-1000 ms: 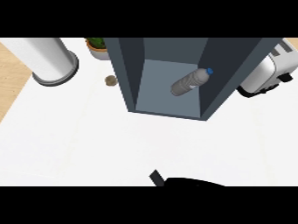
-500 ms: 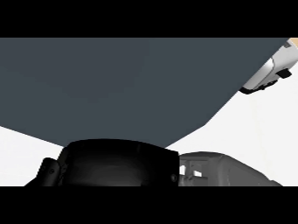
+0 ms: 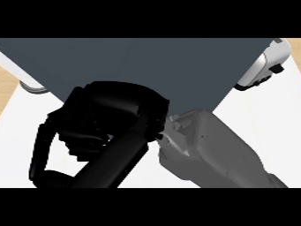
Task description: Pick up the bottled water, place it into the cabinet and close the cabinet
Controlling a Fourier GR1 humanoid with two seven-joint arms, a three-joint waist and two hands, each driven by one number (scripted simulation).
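Head view showed the right hand [image 3: 107, 126] close in front of the cabinet [image 3: 146, 62] and its dark grey panel; clenched or released, I couldn't tell. The bottled water was hidden from sight.

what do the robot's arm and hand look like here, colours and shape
Only one arm shows. Its forearm is a smooth, dark grey casing with rounded edges. The right hand is black, slightly glossy and bulky, built of chunky moulded parts. No cables, markings or sleeves are visible.
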